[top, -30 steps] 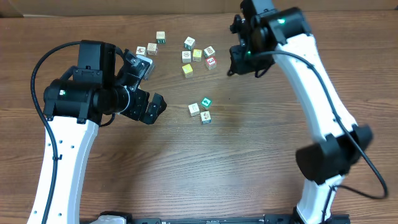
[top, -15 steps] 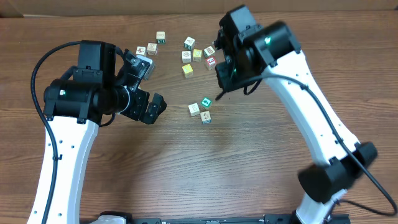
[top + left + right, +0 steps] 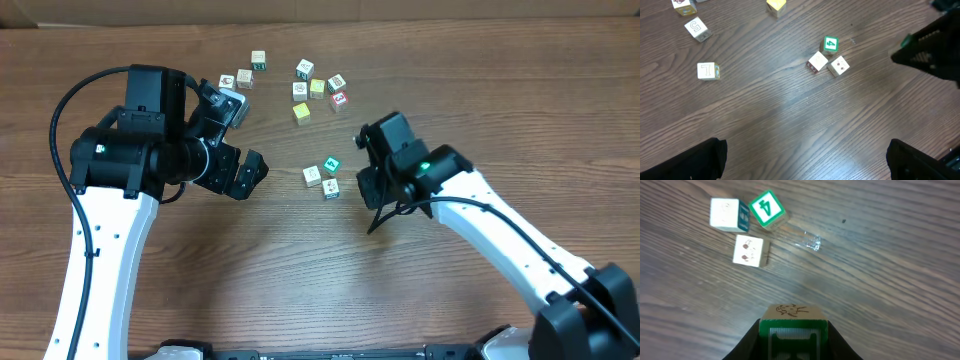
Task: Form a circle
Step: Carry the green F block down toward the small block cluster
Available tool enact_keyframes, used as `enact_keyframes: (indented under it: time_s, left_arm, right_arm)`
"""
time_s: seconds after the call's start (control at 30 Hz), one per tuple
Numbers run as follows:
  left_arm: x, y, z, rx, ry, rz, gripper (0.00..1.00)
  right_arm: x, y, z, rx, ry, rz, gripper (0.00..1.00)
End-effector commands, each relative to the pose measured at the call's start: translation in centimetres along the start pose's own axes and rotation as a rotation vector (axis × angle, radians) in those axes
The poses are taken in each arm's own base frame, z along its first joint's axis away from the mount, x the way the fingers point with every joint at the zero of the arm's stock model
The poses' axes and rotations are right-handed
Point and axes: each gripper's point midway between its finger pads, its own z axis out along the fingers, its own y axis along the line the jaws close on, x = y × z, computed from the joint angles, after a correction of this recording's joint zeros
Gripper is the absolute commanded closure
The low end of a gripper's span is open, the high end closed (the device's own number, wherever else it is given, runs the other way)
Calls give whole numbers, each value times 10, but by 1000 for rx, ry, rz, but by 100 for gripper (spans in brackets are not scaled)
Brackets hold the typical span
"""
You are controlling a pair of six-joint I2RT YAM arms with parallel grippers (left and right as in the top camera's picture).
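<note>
The right gripper (image 3: 794, 339) pinches a small green-faced wooden picture cube (image 3: 793, 314) between narrowly parted fingers. Three similar cubes (image 3: 748, 250) cluster ahead, leftward. The left gripper (image 3: 807, 160) gapes wide, empty

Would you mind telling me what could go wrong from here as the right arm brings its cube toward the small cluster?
1. The right pincer grips the held cube just short of the cluster. Coming in low, it may bump the dotted cube, the nearest, and push it into the green cube.
2. Released too far out, the held cube would probably leave a gap rather than a closed ring.
</note>
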Motion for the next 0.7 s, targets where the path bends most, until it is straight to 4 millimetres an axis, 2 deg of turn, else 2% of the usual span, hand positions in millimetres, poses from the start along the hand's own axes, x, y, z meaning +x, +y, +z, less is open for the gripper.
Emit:
enact_keyframes:
  time_s: [0.0,0.27,0.37,0.67]
  left_arm:
    - [0,-2,2,17,4,20,0]
    - [0,-2,2,17,4,20,0]
    - [0,-2,2,17,4,20,0]
    - [0,-2,2,17,4,20,0]
  right_arm:
    - [-13,1,5,5,-53,-52,96]
    - [-4,-2,60,18,34,-40,96]
    - [-5,-7,73,24,38,2,96]
    - [-23,-24,77,-3,-23,57,96]
